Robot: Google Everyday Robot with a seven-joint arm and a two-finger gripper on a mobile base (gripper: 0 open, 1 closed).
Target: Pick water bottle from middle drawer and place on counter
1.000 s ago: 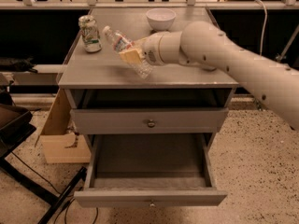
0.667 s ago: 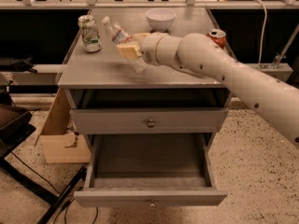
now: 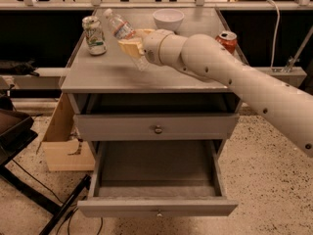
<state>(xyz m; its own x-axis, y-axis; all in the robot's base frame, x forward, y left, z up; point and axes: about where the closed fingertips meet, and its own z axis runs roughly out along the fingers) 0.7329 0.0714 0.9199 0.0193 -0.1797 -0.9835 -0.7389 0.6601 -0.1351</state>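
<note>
The pale arm [image 3: 234, 77] reaches in from the right over the grey table [image 3: 112, 75]. Below, the middle drawer [image 3: 156, 207] stands pulled open. The gripper [image 3: 133, 45] is clamped around the water bottle [image 3: 120, 28], which is tilted cap-up over the table, between a white bowl [image 3: 168, 18] and a white-green can [image 3: 94, 35]. A red can [image 3: 227, 39] sits behind the arm.
</note>
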